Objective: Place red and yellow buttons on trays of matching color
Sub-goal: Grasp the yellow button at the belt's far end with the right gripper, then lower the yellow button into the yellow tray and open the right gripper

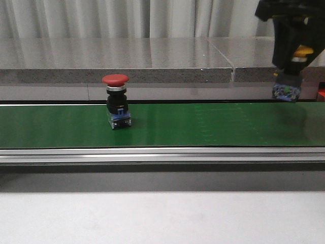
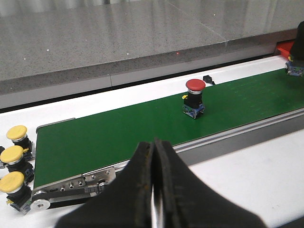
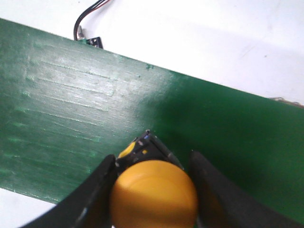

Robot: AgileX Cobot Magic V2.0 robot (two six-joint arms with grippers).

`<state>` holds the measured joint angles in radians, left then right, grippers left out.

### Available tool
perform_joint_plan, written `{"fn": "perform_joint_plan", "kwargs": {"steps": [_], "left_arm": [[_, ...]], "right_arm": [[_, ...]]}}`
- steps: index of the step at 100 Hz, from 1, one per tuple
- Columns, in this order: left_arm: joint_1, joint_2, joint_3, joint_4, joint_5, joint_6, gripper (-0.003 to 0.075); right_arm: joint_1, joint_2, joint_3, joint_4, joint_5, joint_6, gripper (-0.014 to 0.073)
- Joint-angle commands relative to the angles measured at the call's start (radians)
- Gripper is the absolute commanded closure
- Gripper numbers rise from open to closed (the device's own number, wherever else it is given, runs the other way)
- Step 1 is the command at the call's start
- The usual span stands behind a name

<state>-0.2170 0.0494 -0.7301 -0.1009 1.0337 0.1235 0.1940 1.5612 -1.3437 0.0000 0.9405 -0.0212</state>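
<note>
The yellow button [image 3: 153,194] sits clamped between the jaws of the right gripper [image 3: 152,190], lifted clear above the far right end of the belt [image 1: 203,127]. The red button [image 1: 116,108] stands upright on the belt, well to the left of that gripper, with nothing holding it. The left gripper [image 2: 153,190] hangs over the white surface [image 2: 247,171] on the near side of the belt, its fingers pressed together with nothing between them.

By my reading, the task is in its early to middle part: one yellow button is in transit, the red one has yet to be picked, and no button can be seen resting on a tray.

The right wrist view alone shows the grasp closely, the jaws flanking the yellow cap. The front view shows the carried button's height over the belt. Only the left wrist view shows three more yellow buttons [image 2: 13,156] lined up off the left end of the belt; both that view and the front view show a red corner [image 2: 286,48], possibly a tray, beyond the belt's right end.
</note>
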Motion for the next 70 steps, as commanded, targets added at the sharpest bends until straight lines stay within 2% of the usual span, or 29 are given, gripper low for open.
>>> {"fn": "perform_joint_plan", "kwargs": {"steps": [1,38,70], "left_arm": [[-0.008,0.017,-0.020,-0.010,-0.075,-0.009,0.0741],[-0.008,0.017,-0.020,-0.010,-0.075,-0.009,0.0741],[-0.008,0.017,-0.020,-0.010,-0.075,-0.009,0.0741]], "right_arm": [[-0.039,-0.079,-0.031,-0.006,-0.012,0.008,0.0366],[-0.282,-0.135,-0.002,-0.007,0.043,0.008,0.0366],[-0.455,-0.134,0.137,0.000,-0.060,0.015,0.0366]]}}
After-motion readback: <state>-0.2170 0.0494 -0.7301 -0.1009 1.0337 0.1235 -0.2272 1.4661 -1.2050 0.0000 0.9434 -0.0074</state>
